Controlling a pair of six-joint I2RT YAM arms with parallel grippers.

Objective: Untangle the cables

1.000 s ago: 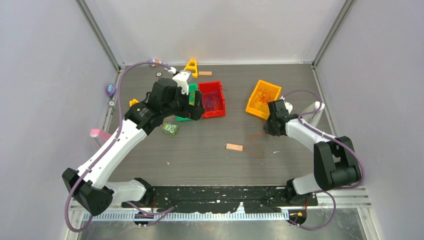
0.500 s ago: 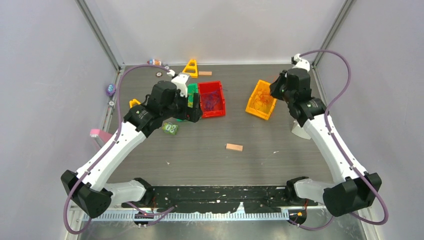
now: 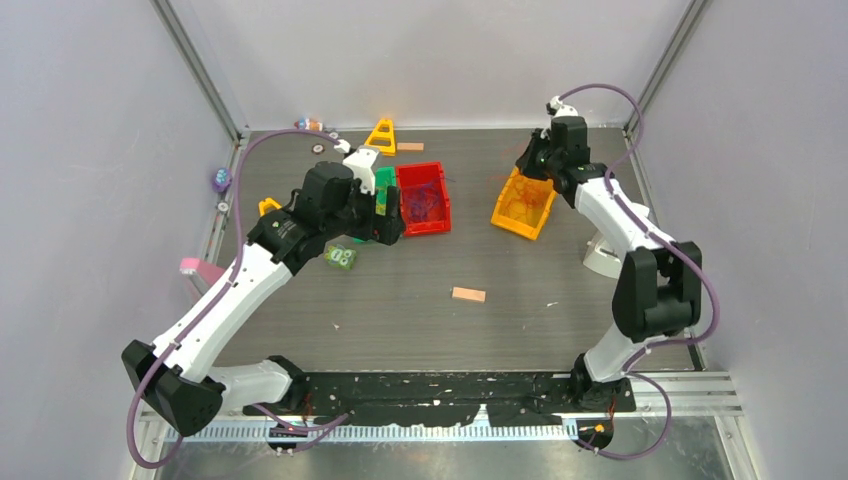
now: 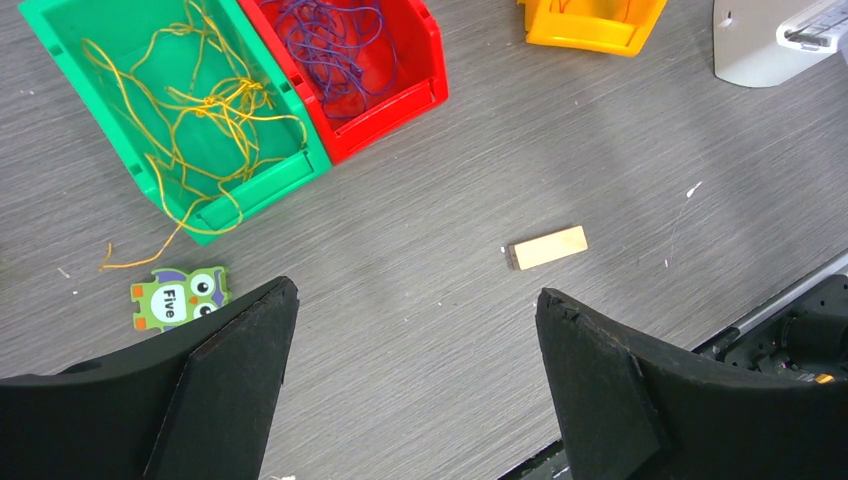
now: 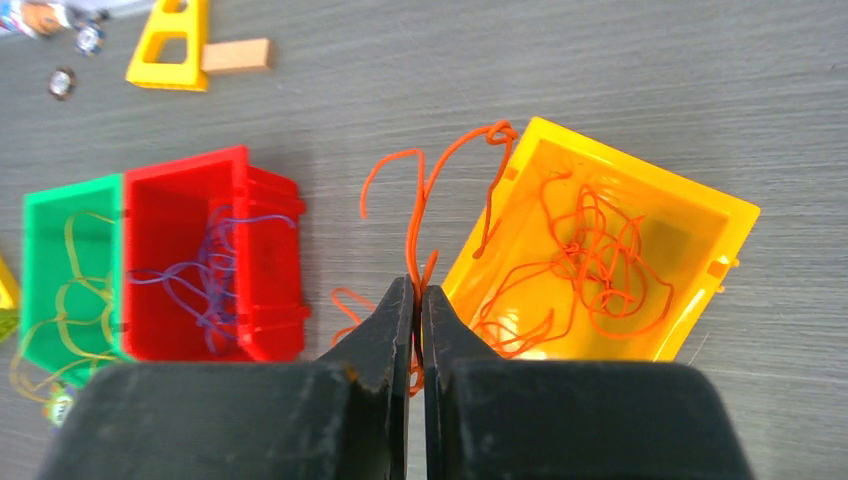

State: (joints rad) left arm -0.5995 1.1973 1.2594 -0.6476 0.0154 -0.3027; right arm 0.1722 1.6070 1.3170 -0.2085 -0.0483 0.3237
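- Right hand (image 5: 415, 300) clenched on orange cables (image 5: 418, 205) just beside the yellow bin (image 5: 735, 215) (more orange strands lie inside).
- Left hand (image 4: 415, 297) released, spread wide above the tabletop (image 4: 400, 200).

Table (image 4: 430, 170) was a grey wood-grain surface, matt and finely streaked. Yellow bin (image 5: 650, 168), red bin (image 5: 275, 270) and green bin (image 4: 255, 185) were moulded plastic, smooth and glossy. Orange cables (image 5: 590, 250) looked thin, smooth, faintly shiny. Small block (image 4: 547, 247) was pale bare wood. Left gripper (image 4: 417, 296) fingers (image 4: 230, 390) were matt black, slightly grainy.
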